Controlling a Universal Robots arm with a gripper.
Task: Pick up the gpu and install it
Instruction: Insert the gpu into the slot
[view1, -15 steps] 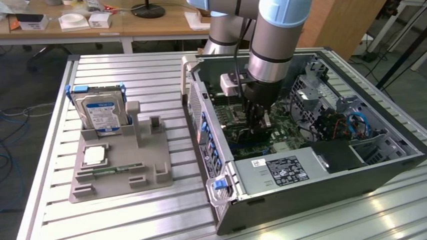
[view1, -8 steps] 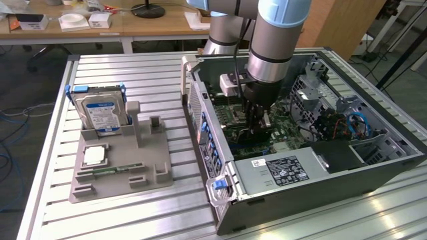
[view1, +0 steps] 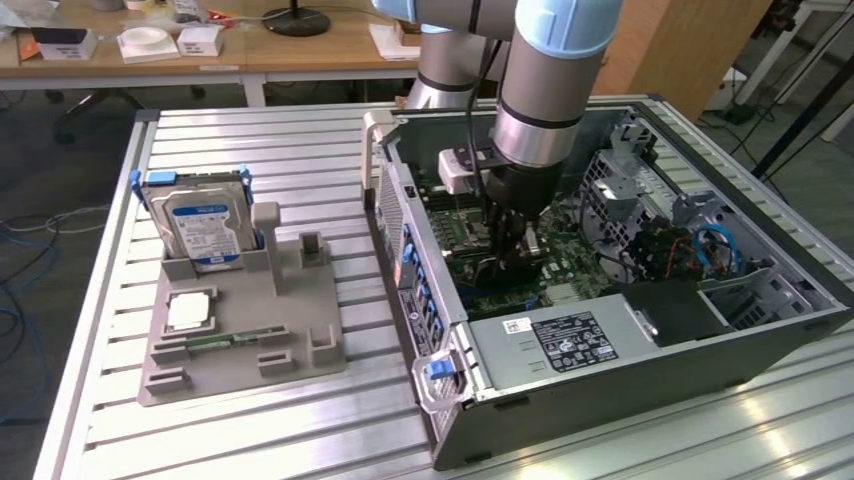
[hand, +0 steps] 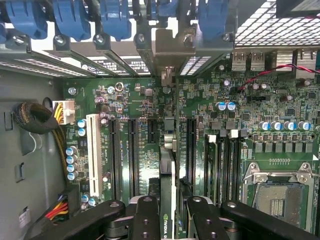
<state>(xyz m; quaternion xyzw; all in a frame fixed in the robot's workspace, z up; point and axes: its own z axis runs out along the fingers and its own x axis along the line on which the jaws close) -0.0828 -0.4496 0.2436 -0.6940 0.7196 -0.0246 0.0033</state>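
Arm is reaching down into the open computer case (view1: 667, 340) on the counter (view1: 267, 140). In the wrist view the tool (hand: 167, 212) is opening around the gpu (hand: 168, 150) to let it go, one finger on each side. We see the card edge-on, upright over the motherboard (hand: 135, 100). It runs between the long slots (hand: 133, 150) toward the silver bracket (hand: 170, 47) at the rear wall, under the blue clips (hand: 117, 20). We cannot tell whether its lower edge has entered a slot; the card hides what lies beneath it.

Risks, as we judge them:
- Card edge slightly off the slot line: pushing down would load the board or bend contacts.
- Bracket catching the rear wall would tip the card.
- A narrow grip may let the card pivot under insertion force.

Hard drive (view1: 200, 225) stands in the grey fixture (view1: 240, 330), well apart.
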